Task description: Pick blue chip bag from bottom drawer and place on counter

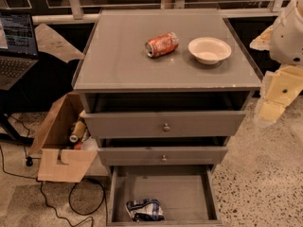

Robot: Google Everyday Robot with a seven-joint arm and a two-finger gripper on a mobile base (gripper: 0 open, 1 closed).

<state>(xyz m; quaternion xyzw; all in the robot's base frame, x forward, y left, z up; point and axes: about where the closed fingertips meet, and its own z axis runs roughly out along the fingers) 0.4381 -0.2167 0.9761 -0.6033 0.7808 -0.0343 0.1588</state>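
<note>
The blue chip bag (145, 209) lies crumpled on the floor of the bottom drawer (182, 193), near its front edge and left of centre. The drawer is pulled fully out. The counter (118, 60) is the flat grey top of the cabinet. My arm hangs at the right edge of the view, beside the cabinet's right corner. My gripper (273, 103) is its pale yellowish lower end, above the height of the counter, far above and to the right of the bag, and it holds nothing.
A dented orange soda can (162, 44) lies on the counter next to a white bowl (209, 49). The two upper drawers (165, 125) stick out slightly. A cardboard box (61, 148) with items stands to the left. A laptop (16, 41) and floor cables (71, 202) are also to the left.
</note>
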